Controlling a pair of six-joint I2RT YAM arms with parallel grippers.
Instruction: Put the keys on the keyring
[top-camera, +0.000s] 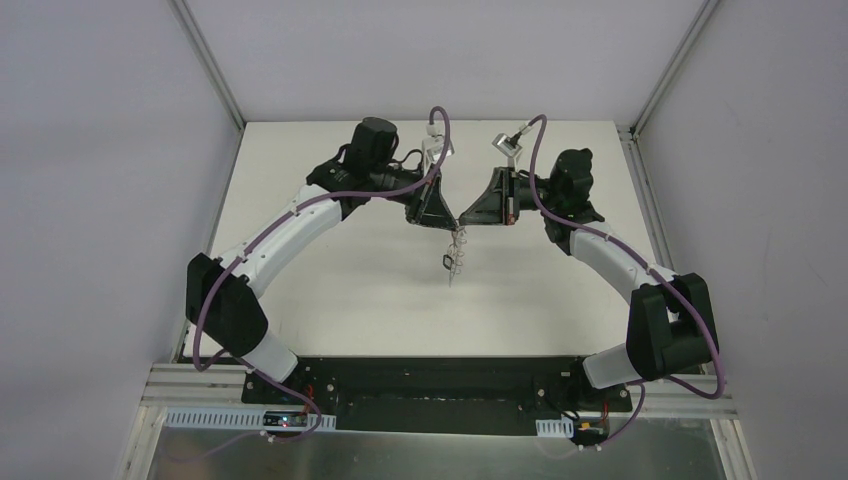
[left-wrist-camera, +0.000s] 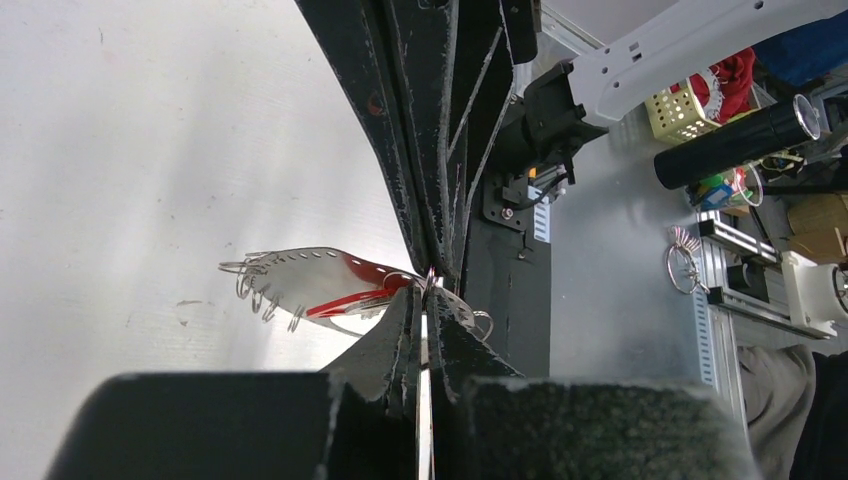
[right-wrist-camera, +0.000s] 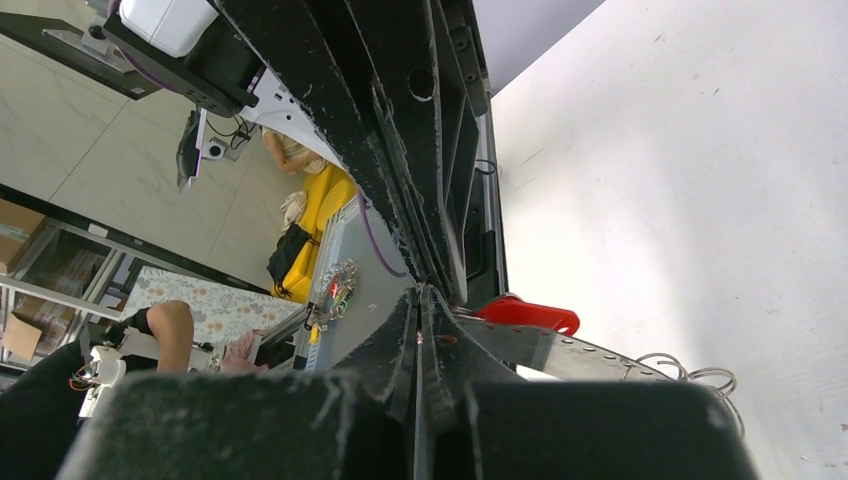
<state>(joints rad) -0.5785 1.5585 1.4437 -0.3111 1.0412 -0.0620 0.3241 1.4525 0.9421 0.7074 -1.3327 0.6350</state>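
Clamps the right gripper (right-wrist-camera: 420, 325) on one end of the keyring (right-wrist-camera: 590, 355), held in the air above the white table (top-camera: 330, 290). Presses the left gripper (left-wrist-camera: 425, 300) shut, tip to tip with it; pinched thing not discernible. Shows the red-headed key (left-wrist-camera: 362, 276) against the grey band, wire loops (left-wrist-camera: 255, 285) at its far end.

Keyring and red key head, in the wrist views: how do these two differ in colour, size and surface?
Colour: the keyring is a grey, shiny band; the red key head is bright red.
Size: the keyring is much longer than the red key head.
Surface: the keyring carries a row of small holes and wire loops along one edge; the red key head is plain.
Shared: they sit close together.
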